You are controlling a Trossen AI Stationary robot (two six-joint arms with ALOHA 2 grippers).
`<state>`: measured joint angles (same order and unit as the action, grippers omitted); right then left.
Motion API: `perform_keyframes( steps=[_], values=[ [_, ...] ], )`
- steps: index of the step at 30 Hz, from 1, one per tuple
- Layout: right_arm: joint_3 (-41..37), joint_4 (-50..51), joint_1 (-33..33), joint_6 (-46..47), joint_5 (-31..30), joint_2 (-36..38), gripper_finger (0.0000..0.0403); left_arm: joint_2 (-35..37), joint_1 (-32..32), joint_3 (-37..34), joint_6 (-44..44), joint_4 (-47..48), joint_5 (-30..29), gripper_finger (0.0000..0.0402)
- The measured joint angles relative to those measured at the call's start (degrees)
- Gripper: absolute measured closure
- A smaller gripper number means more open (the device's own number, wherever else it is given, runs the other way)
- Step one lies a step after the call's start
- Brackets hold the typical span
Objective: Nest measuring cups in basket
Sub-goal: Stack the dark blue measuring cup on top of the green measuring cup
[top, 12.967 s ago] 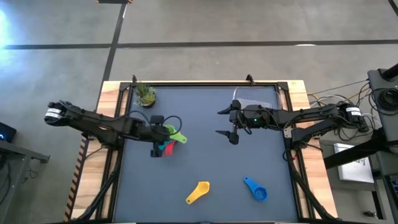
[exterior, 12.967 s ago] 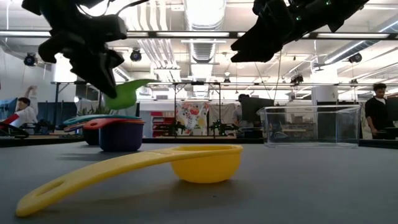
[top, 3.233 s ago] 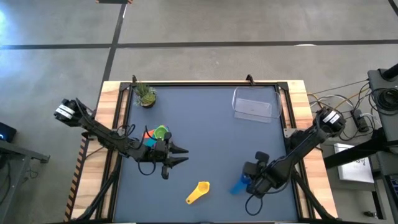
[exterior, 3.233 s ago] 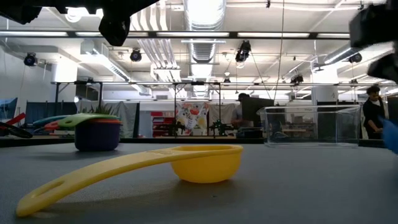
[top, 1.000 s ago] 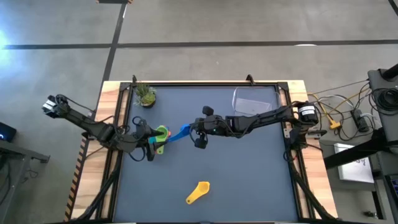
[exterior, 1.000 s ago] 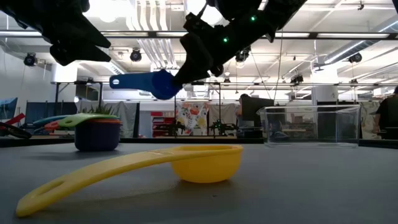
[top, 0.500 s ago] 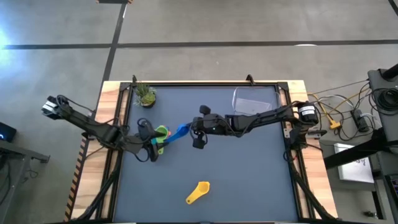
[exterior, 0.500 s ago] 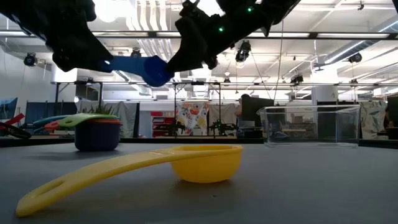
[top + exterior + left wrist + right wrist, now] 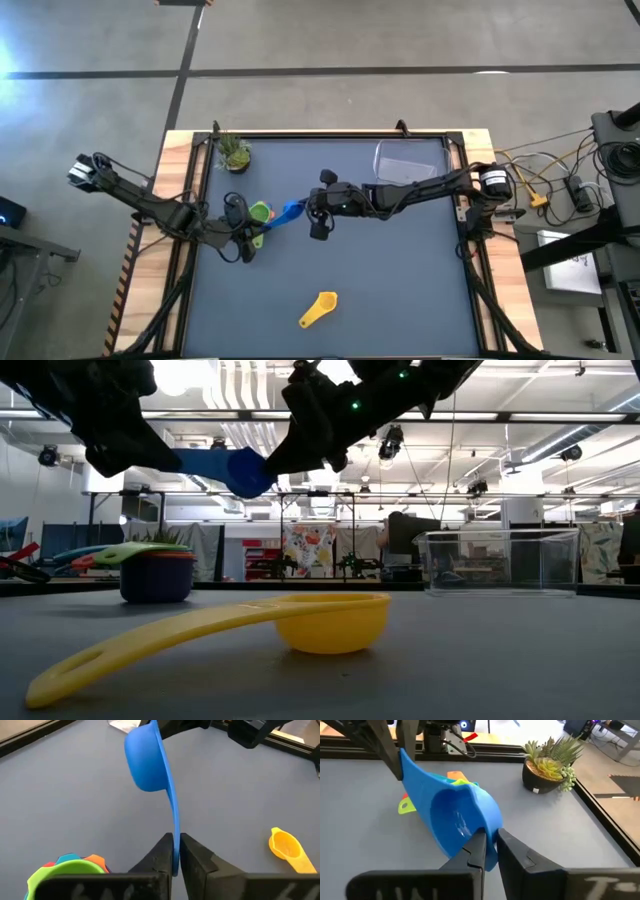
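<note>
A yellow cup (image 9: 325, 620), smooth plastic with a long flat handle, lies nearest on the matte grey tabletop (image 9: 400, 280). Above the tabletop's middle, a blue cup (image 9: 147, 760) hangs between both arms: the left pincer (image 9: 174, 851) is clamped on its thin handle tip, the right pincer (image 9: 489, 846) is clamped on its rounded bowl rim. For a clean handover, the right should let go only once the left grip looks firm. A stack of cups (image 9: 256, 215), green on top, sits beside the left arm. Farthest, the clear rounded basket (image 9: 407, 170) stands empty.
</note>
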<state>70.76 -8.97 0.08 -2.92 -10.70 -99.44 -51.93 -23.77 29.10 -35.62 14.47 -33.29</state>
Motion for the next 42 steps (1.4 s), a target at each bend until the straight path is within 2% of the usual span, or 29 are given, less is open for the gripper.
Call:
perform_keyframes(
  steps=[4,10,18,25,34,39,42],
  values=[
    [0.00,2.02,0.01,-1.21,0.24,0.64,0.0351,0.08,0.00,0.00,-1.86,-0.33,-0.84,0.0399],
    [0.00,7.72,0.03,-1.07,0.42,2.57,0.0292,0.25,-2.52,-0.06,-7.92,-0.52,-8.88,0.0401],
    [-0.04,14.78,0.13,-0.08,0.30,5.73,0.0228,0.96,-5.27,-3.17,-20.83,1.75,-11.09,0.0401],
    [-1.00,18.24,1.20,0.03,0.26,6.27,0.0229,3.03,-9.97,-6.61,-32.92,3.33,-13.14,0.0401],
    [-1.68,18.19,2.91,-0.07,0.31,6.34,0.0246,10.03,-21.28,-6.73,-45.85,15.82,-25.01,0.0401],
    [-1.68,17.11,3.04,-0.10,0.24,6.34,0.0252,10.95,-23.71,-6.75,-58.58,26.83,-24.13,0.0401],
    [-1.68,16.87,3.04,-0.09,0.24,6.36,0.0254,11.07,-24.09,-6.75,-63.53,30.10,-22.98,0.0401]
  ],
)
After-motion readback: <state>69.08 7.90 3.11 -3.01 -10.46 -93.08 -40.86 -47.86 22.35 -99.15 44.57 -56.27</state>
